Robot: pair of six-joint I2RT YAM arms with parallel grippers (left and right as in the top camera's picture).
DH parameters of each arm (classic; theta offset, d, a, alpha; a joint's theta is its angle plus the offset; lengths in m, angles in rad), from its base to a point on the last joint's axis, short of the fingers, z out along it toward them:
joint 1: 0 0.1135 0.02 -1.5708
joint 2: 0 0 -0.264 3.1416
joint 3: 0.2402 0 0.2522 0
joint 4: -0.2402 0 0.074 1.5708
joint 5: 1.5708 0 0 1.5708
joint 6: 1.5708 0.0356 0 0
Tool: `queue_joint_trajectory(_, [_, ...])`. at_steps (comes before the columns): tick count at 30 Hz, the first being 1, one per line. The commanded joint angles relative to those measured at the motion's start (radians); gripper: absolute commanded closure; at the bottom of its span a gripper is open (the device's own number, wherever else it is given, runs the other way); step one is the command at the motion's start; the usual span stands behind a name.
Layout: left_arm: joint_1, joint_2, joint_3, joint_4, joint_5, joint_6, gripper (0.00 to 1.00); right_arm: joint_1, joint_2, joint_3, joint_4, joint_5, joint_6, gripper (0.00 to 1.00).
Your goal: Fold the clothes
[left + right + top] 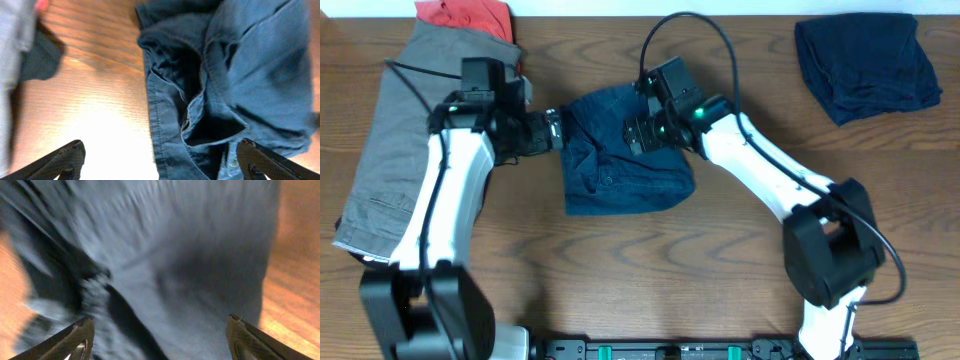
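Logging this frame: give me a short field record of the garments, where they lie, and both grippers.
centre: dark blue denim shorts, crumpled, not neatly folded
left: grey-khaki shorts, laid out long
far left corner: red-orange garment
far right corner: dark navy garment, bunched
left gripper: open, at the denim's left edge
right gripper: open, over the denim
surface: wooden table
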Motion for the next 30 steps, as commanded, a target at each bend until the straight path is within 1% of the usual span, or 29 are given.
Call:
queue_joint_trajectory(1, [0.008, -0.094, -0.001, -0.002, -0.094, -0.087, 0.01, 0.006, 0.055, 0.005, -0.028, -0.04, -0.126, 0.17])
queue_joint_trajectory(5, [0.009, -0.179, -0.001, 0.015, -0.146, -0.105, 0.01, 0.005, 0.086, 0.005, -0.12, -0.049, -0.22, 0.16])
queue_joint_trajectory(7, [0.009, -0.198, -0.001, 0.019, -0.152, -0.105, 0.0, 0.002, 0.098, 0.005, -0.153, -0.033, -0.232, 0.15])
queue_joint_trajectory(11, [0.009, -0.2, -0.002, 0.018, -0.152, -0.105, 0.0, -0.019, 0.116, 0.003, -0.205, 0.07, -0.231, 0.15])
queue_joint_trajectory(14, [0.009, -0.193, -0.002, 0.018, -0.152, -0.105, 0.0, -0.053, 0.121, 0.003, -0.234, 0.173, -0.231, 0.12])
queue_joint_trajectory(18, [0.009, -0.187, -0.002, 0.019, -0.152, -0.105, 0.0, -0.114, 0.121, 0.003, -0.232, 0.247, -0.253, 0.1])
queue_joint_trajectory(21, [0.009, -0.186, -0.004, 0.02, -0.152, -0.105, 0.0, -0.164, 0.121, 0.003, -0.197, 0.246, -0.28, 0.11])
queue_joint_trajectory(25, [0.009, -0.186, -0.004, 0.02, -0.157, -0.103, 0.0, -0.217, 0.121, 0.018, -0.172, 0.257, -0.283, 0.11])
queue_joint_trajectory(27, [0.009, -0.186, -0.004, 0.023, -0.184, -0.101, 0.0, -0.237, 0.12, 0.041, -0.182, 0.272, -0.284, 0.11])
queue_joint_trajectory(30, [0.009, -0.186, -0.004, 0.031, -0.216, -0.101, 0.0, -0.245, 0.118, 0.133, -0.256, 0.258, -0.309, 0.13])
